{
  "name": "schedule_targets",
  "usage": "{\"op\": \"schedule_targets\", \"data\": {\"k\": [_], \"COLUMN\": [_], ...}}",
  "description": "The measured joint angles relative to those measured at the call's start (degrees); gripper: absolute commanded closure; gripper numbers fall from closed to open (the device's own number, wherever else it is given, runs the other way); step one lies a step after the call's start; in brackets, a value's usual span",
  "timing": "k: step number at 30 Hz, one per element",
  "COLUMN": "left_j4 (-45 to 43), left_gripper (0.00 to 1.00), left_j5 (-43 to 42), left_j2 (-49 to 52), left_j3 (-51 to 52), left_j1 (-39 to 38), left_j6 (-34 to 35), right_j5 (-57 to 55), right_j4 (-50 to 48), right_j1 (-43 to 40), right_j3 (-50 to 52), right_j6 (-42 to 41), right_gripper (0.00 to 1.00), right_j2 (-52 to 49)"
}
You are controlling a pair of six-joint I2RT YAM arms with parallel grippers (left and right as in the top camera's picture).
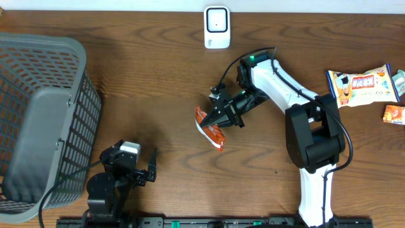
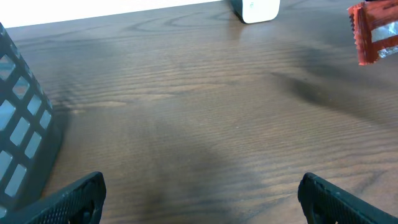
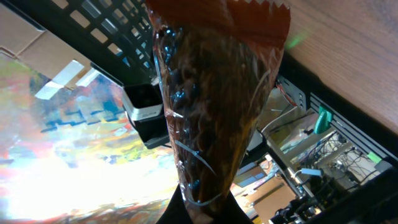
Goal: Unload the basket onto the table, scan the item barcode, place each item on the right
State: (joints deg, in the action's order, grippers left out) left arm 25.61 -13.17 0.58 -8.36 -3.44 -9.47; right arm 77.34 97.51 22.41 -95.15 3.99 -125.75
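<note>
The right gripper is clenched on an orange snack packet, holding it above the middle of the wooden table, below and well apart from the white scanner at the far edge. In the right wrist view the packet fills the frame: clear film over dark contents, with a serrated orange-red edge and no readable print or barcode. The left gripper rests near the grey basket, its jaws spread wide and empty. Far right lie a white-and-orange packet, its lettering too small to read, and a small orange packet.
</note>
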Motion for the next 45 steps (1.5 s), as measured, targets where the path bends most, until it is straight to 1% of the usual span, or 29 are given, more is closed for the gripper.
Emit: {"op": "schedule_targets", "data": {"k": [11,15,19,24,28,40,43,45], "left_j4": [0.00,0.00,0.00,0.00,0.00,0.00,0.00,-0.02], "left_gripper": [0.02,0.02,0.02,0.02,0.02,0.02,0.02,0.02], "left_j5": [0.00,0.00,0.00,0.00,0.00,0.00,0.00,0.00], "left_j2": [0.00,0.00,0.00,0.00,0.00,0.00,0.00,0.00], "left_j3": [0.00,0.00,0.00,0.00,0.00,0.00,0.00,0.00], "left_j1": [0.00,0.00,0.00,0.00,0.00,0.00,0.00,0.00], "left_j6": [0.00,0.00,0.00,0.00,0.00,0.00,0.00,0.00], "right_j5": [2.40,2.08,-1.62,-9.18,-12.48,-21.09,-22.51,-23.87], "right_j4": [0.00,0.00,0.00,0.00,0.00,-0.02,-0.17,-0.26], "right_j1": [0.00,-0.46,-1.40,-2.05,-2.95,-7.13,-8.72,-10.38], "right_j3": [0.00,0.00,0.00,0.00,0.00,0.04,0.20,0.28], "right_j6": [-2.75,-1.31,2.56,7.41,10.73,10.97,10.38,10.25], "right_gripper": [0.99,0.99,0.99,0.99,0.99,0.99,0.99,0.99], "right_j2": [0.00,0.00,0.00,0.00,0.00,0.46,3.69,7.80]}}
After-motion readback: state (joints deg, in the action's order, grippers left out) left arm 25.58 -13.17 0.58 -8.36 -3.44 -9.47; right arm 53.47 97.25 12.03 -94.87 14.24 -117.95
